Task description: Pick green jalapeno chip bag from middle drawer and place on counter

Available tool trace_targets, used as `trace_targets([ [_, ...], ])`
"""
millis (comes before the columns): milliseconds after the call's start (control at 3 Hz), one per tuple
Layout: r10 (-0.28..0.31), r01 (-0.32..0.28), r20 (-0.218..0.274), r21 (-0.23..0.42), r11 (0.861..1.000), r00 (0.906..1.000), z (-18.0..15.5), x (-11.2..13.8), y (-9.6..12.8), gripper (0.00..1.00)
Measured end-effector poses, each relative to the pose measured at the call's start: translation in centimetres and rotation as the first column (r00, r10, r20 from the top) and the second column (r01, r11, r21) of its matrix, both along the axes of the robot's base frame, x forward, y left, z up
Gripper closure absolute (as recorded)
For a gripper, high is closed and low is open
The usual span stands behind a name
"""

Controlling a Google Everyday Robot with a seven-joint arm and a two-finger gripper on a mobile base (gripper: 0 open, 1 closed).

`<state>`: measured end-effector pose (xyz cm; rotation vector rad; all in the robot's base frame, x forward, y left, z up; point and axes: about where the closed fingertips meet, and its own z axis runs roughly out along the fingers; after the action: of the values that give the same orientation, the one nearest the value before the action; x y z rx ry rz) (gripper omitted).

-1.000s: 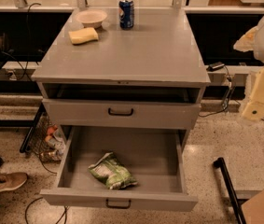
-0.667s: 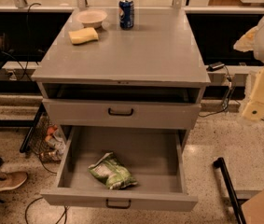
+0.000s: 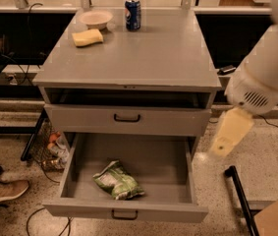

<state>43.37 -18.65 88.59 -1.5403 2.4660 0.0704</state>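
Note:
The green jalapeno chip bag (image 3: 117, 180), crumpled green foil with a white patch, lies in the front middle of the open middle drawer (image 3: 128, 209). The counter (image 3: 148, 53) is the cabinet's flat grey top. My gripper (image 3: 229, 132), a cream-coloured piece under the white arm (image 3: 264, 77), hangs to the right of the cabinet, level with the closed drawer and above the floor beside the open drawer's right side. It holds nothing that I can see and is clear of the bag.
On the counter's back left are a yellow sponge (image 3: 87, 37), a pale bowl (image 3: 96, 18) and a blue can (image 3: 132, 14). The upper drawer (image 3: 126, 118) is closed. A person's shoe (image 3: 3, 191) is at the left. A black bar (image 3: 239, 195) and a cardboard box (image 3: 276, 218) stand at the right.
My arm and gripper have moved left and down, nearer the cabinet's right side. The bag, the drawer and the counter items have not moved.

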Motion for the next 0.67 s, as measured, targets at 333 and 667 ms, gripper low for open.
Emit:
trace_targets([
  [333, -0.071, 0.077, -0.119, 0.05, 0.996, 0.9904, -7.8, -0.6, 4.6, 0.0],
  [667, -0.109, 0.135, -0.207, 0.119, 0.984, 0.9724, -14.2, -2.0, 9.4, 0.0],
])
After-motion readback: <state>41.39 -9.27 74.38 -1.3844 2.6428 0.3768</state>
